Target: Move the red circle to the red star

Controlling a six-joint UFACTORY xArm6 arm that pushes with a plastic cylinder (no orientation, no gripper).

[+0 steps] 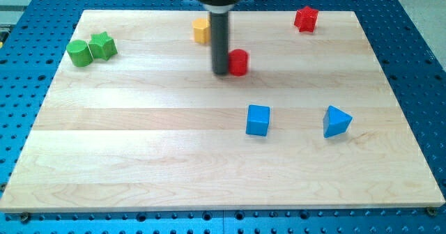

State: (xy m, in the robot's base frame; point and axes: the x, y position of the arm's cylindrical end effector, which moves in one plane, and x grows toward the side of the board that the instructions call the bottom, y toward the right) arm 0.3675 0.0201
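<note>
The red circle (239, 63) is a small red cylinder on the wooden board (139, 157), a little above the middle. The red star (306, 18) lies near the view's top right. The dark rod comes down from the view's top, and my tip (221, 72) rests on the board right against the red circle's left side. The red star is well to the right of and above the circle.
A yellow block (201, 30) sits just above and left of the rod. A green circle (80, 53) and green star (103, 46) touch at the left. A blue cube (258, 120) and blue triangle (336, 121) lie lower right.
</note>
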